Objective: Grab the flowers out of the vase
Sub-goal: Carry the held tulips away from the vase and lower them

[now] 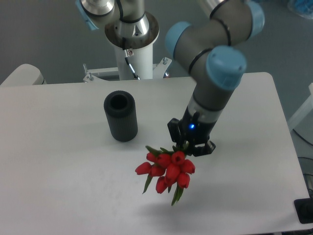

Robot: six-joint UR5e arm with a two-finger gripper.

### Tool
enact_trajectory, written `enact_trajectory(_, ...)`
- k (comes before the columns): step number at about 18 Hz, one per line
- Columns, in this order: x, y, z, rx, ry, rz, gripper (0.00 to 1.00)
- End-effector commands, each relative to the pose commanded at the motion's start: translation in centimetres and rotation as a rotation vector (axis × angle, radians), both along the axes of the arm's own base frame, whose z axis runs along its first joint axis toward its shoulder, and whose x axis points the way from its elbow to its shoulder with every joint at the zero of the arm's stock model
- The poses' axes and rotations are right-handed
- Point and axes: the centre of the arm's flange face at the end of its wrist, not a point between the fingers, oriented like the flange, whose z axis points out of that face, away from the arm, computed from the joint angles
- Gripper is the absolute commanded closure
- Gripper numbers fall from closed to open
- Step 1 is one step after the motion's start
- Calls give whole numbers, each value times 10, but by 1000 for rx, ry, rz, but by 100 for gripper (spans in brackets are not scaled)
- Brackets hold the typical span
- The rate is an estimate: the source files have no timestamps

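The flowers (166, 169), a tight bunch of red tulip buds with green leaves, hang tilted over the middle of the white table, buds pointing toward the front edge. My gripper (188, 146) is shut on their stems, which are hidden between the fingers. The vase (120, 116), a short ribbed black cylinder, stands upright and empty to the left of the gripper, well apart from the bunch.
The arm's white base column (132, 54) rises behind the table's far edge, above the vase. The white table (63, 186) has rounded corners. A dark object (304, 210) sits off the front right corner.
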Motion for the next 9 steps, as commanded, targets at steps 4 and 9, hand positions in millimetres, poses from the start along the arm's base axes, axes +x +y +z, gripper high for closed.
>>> enact_trajectory(4,-12,8,-4,-38,38,-20,81)
enact_trajectory(9,-13,8,-15,-145,108,-197,82)
